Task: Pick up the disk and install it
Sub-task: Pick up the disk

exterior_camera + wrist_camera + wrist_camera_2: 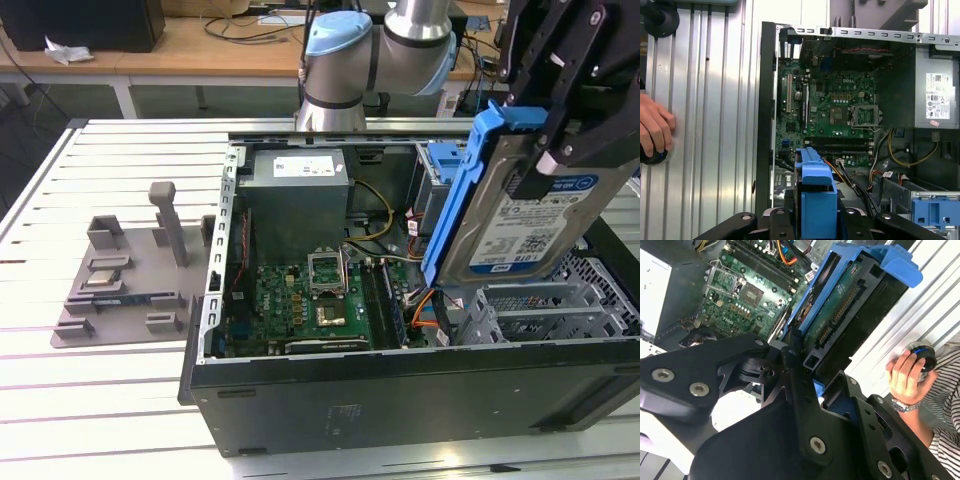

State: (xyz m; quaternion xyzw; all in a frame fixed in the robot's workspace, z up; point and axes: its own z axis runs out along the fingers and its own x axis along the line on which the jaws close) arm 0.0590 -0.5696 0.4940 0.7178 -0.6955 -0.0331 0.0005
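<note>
Clamped tight on the disk (520,235) with the gripper (560,150), fingers pinching it across label face and board face. Held in the air over the exterior view's right end of the open computer case (400,375), just above the metal drive cage (560,300). On edge and tilted, label toward the exterior camera, blue side rail (455,200) toward the exterior view's left. Green circuit-board side (840,310) visible in the second wrist view, with the motherboard (745,295) beyond. Not seated yet; looks clear of cage and cables, though hard to be sure at the lower edge.

Judgement on doing this step well:
- Square off the tilt first, to bring both rails onto the cage guides together.
- Go slow near the orange cables (425,310) just beside the cage; likely snag point.
- Steer clear of the power supply (298,195) and the bare blue bracket (445,165) on the far side of the case.
- No easing of the clamp in mid-air; probably slick plastic on the rails, so risk of slip under side load.
- Centre using the first wrist view: blue rail (815,195) straight ahead, case interior past it.
- Mind the person's hand (655,130) on the slatted table (705,125), well apart from the case.
- Ignore the grey fixture tray (120,280) at the exterior view's left.
</note>
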